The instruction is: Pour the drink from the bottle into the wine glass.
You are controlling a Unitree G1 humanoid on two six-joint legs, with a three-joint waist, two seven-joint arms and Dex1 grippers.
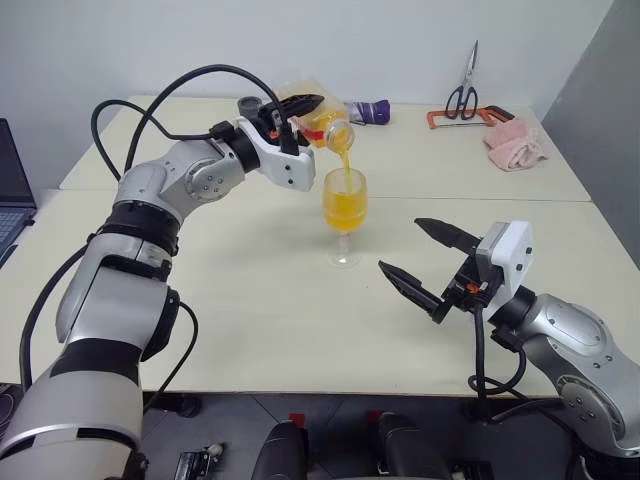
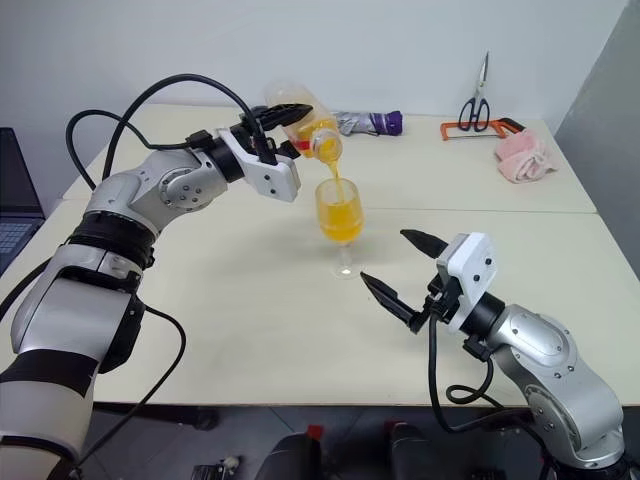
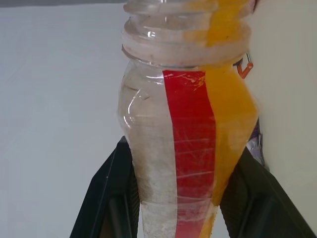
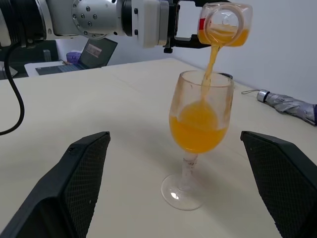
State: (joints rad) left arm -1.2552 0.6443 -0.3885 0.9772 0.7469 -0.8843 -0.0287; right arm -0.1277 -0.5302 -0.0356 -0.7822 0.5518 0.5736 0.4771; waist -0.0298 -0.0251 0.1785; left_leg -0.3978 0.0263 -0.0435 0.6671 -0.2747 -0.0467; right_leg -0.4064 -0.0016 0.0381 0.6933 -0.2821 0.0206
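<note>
The glass (image 1: 344, 205) stands upright on the pale table (image 1: 250, 330), and everything else arranges itself around it. Just above its rim, the left gripper (image 1: 296, 112) is clamped on the bottle (image 1: 322, 118), its black fingers (image 3: 106, 193) pressed against either side of the clear body with the red stripe running between them. The bottle is tipped over, neck down toward the glass, mouth uncapped and just over the bowl. A thin stream of drink (image 4: 210, 64) falls from the mouth into the bowl, which is filled to roughly half with the same orange liquid; some of it remains pooled along the low side of the bottle. The stem and round foot of the glass sit bare on the table. On the near right of the glass, apart from it, the right gripper (image 1: 428, 265) hovers with its two fingers spread wide and nothing between them, pointing toward the glass. Well beyond the glass, at the far right of the table, lie scissors (image 1: 464, 88), an orange-handled tool (image 1: 470, 117) and a pink cloth (image 1: 516, 143). A folded umbrella (image 2: 372, 123) lies on the far side, behind the bottle. A laptop (image 1: 12, 190) sits far off to the left.
</note>
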